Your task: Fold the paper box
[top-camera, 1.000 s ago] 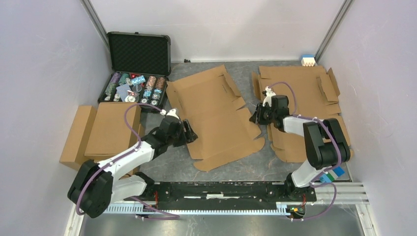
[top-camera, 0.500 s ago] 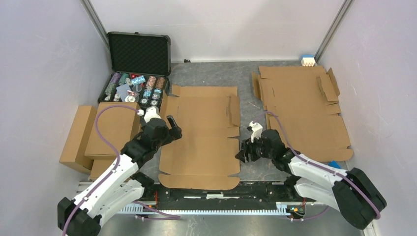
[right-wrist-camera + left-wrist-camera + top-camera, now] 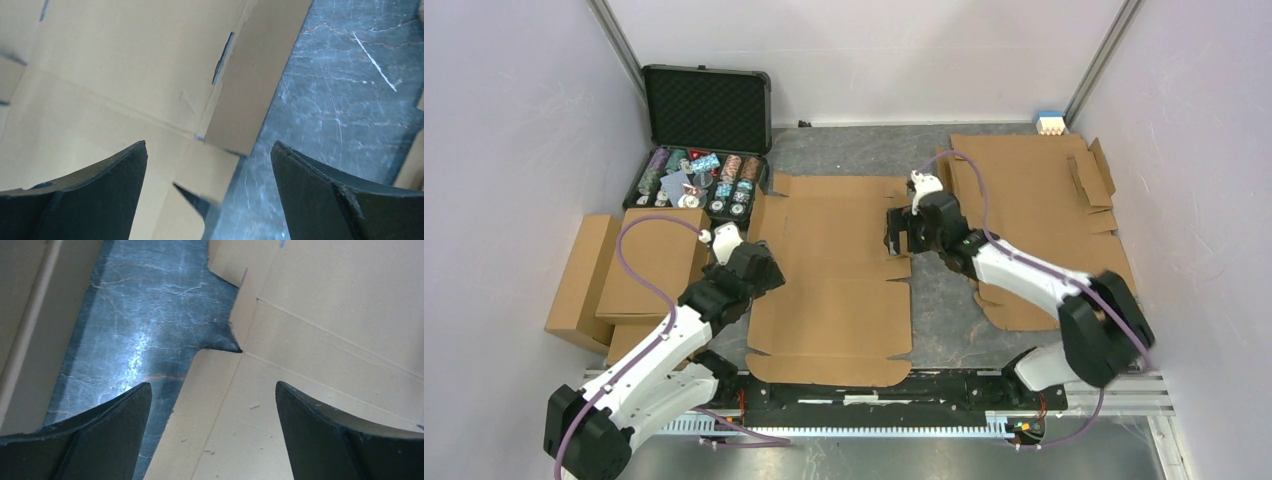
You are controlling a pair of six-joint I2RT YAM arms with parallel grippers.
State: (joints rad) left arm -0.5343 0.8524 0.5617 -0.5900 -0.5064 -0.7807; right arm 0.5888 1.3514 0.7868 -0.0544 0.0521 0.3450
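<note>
Now flat brown corrugated cardboard box sheet point(image 3: 834, 300) lies mid-frame on table point(image 3: 944, 310), long axis top-to-bottom, between pincers. Left pincer point(image 3: 212, 430), jaws apart, over left-edge notch point(image 3: 235, 342); right pincer point(image 3: 207, 190), jaws apart, over upper-right side flap point(image 3: 250, 85).

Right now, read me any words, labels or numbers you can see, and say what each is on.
No text can be read in any view.
paper box: plain brown, unprinted.
poker chips in the black case: markings too small to read.
small blue and white item at the far right corner: too small to tell.
</note>
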